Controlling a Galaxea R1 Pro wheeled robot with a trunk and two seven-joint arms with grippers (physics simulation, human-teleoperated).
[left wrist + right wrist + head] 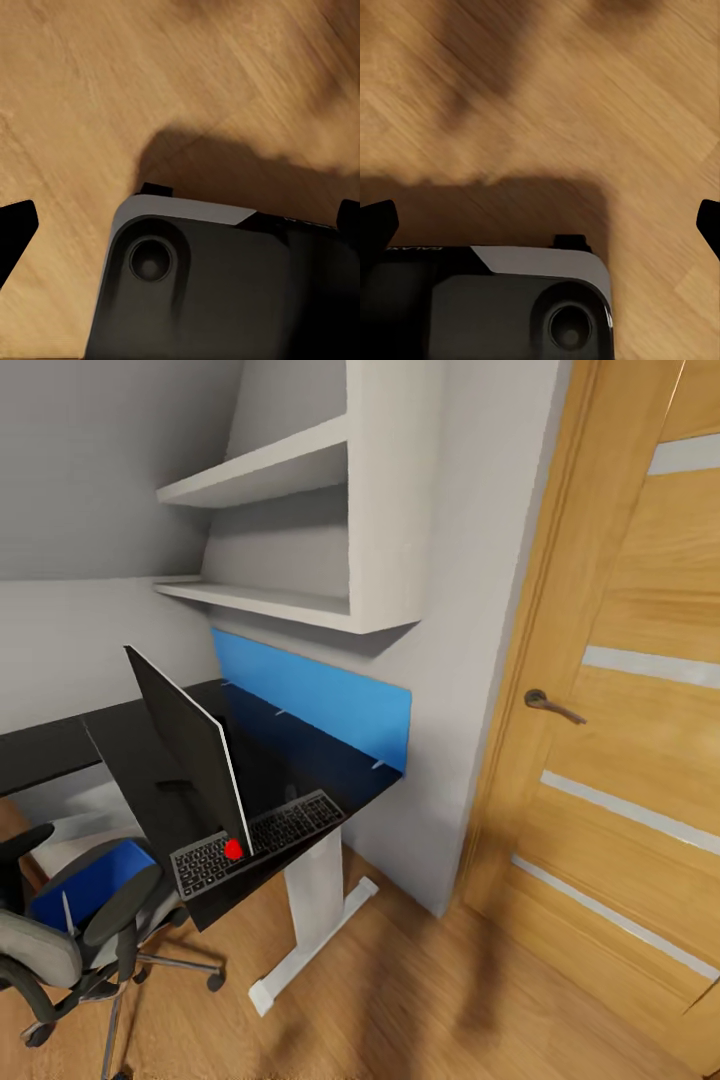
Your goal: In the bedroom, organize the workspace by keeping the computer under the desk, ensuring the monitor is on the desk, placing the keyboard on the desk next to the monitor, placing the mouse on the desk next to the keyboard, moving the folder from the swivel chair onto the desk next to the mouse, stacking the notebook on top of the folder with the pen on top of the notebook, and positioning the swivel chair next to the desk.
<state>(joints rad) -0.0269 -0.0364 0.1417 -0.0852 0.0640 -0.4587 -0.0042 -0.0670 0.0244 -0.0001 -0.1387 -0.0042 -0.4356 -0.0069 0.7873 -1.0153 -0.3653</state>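
Observation:
The glossy black desk (330, 765) stands against the wall in the head view. On it the monitor (190, 745) is seen almost edge-on, with its red dot at the lower corner. The keyboard (262, 840) lies at the desk's front edge, partly under the monitor. At lower left is the grey swivel chair (55, 950), with the blue folder (95, 878) on its seat and a thin white stick, apparently the pen (65, 912), on the folder. The computer, mouse and notebook are out of view. My left gripper (184, 221) and right gripper (544, 221) are open over the floor, holding nothing.
A blue upright panel (320, 700) backs the desk, with white shelves (290, 530) above. A wooden door (630, 740) with a handle (550, 705) fills the right side. Both wrist views show wood floor (112, 90) and my dark base (225, 292).

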